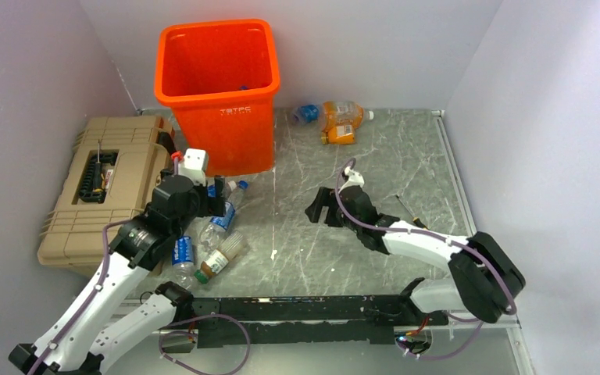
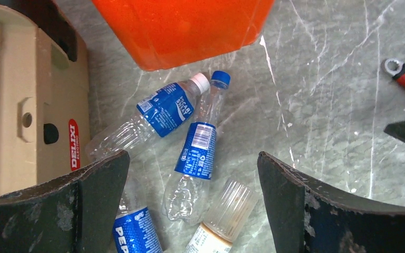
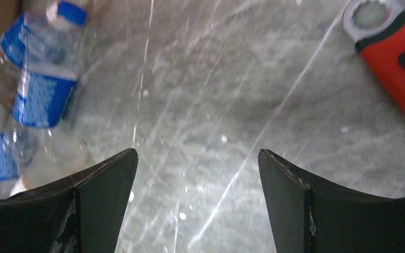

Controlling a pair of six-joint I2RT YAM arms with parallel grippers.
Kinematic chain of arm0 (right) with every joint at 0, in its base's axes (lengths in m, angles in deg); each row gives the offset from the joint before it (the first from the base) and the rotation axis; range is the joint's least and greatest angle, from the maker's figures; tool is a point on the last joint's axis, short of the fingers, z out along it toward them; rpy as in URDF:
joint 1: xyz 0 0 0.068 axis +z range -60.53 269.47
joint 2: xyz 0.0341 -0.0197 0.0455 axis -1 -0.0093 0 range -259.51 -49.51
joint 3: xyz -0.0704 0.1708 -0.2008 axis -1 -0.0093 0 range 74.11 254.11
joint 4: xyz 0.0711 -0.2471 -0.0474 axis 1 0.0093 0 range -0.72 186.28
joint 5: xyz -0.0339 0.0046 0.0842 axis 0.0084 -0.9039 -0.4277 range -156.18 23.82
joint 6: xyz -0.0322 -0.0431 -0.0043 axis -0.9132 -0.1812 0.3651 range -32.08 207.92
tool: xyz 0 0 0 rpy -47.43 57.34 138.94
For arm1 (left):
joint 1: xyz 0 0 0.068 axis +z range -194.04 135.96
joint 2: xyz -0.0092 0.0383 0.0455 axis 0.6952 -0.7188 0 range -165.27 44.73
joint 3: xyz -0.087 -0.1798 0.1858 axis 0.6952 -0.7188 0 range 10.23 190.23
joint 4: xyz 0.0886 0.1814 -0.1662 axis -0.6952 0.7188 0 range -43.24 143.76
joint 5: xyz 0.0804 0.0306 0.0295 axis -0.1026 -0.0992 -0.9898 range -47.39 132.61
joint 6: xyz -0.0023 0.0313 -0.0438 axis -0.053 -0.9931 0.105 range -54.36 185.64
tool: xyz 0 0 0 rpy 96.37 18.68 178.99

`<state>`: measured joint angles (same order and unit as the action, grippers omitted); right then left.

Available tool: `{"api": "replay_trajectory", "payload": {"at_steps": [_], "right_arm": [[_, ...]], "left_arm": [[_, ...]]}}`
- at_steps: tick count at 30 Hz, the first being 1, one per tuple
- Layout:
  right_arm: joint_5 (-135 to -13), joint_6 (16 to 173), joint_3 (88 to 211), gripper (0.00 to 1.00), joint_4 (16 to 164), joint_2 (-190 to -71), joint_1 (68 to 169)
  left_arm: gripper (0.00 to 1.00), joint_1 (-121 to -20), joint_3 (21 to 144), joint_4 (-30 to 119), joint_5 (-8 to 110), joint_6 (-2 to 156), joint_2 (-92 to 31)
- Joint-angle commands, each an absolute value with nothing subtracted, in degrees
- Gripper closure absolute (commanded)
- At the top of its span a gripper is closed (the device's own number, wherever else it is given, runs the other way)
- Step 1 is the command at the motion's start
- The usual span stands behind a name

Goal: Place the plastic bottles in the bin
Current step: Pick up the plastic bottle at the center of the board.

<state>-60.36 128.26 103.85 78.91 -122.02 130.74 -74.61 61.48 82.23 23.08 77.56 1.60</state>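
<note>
Hovering over the plastic bottles [image 2: 196, 150] clustered just near of the bin [image 1: 219, 117], your left hand [image 2: 192, 158] is spread, empty. Closing here could catch two crowded bottles and drop one. Right hand [image 3: 198, 153] spread, empty, over bare desk [image 3: 200, 95].

Clear bottles [image 1: 220, 228] lie beside the left arm [image 1: 137, 244], orange bottles [image 1: 344, 114] right of the bin [image 1: 234, 137].

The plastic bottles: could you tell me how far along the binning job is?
Done: unclear; only a blue speck shows inside the bin. In hand: nothing, left gripper and right gripper open, empty. Left: the bottle cluster under the left gripper, the orange bottles near the back wall.
</note>
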Motion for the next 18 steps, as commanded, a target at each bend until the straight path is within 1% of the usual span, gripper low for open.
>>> {"api": "replay_trajectory", "payload": {"at_steps": [1, 5, 8, 10, 12, 15, 18], "right_arm": [[-55.56, 131.94, 110.57, 0.12, 72.09, -124.63, 127.38], [-54.61, 141.13, 112.22, 0.11, 69.18, -126.71, 116.36], [-51.75, 141.47, 117.19, 0.08, 68.1, -131.02, 111.32], [-49.99, 139.05, 122.45, 0.06, 68.86, -136.03, 109.38], [-51.89, 139.61, 127.22, 0.03, 69.52, -141.46, 105.85], [-55.83, 141.96, 131.38, 0.02, 66.32, -148.39, 101.93], [-55.71, 140.69, 138.25, 0.02, 68.6, -155.53, 100.06]], "left_arm": [[0.04, -74.57, 61.16, 80.52, 20.33, 80.14, 5.65], [0.04, -74.63, 60.38, 79.12, 23.21, 80.49, 7.13], [0.04, -74.63, 60.99, 79.82, 23.46, 80.58, 6.51], [0.04, -74.63, 61.12, 80.05, 24.16, 80.63, 6.18], [0.04, -74.63, 61.12, 79.92, 25.2, 80.76, 5.87], [0.04, -74.62, 60.99, 79.73, 26.64, 80.66, 5.64], [0.04, -74.63, 60.88, 79.52, 27.14, 80.22, 5.23]]}}
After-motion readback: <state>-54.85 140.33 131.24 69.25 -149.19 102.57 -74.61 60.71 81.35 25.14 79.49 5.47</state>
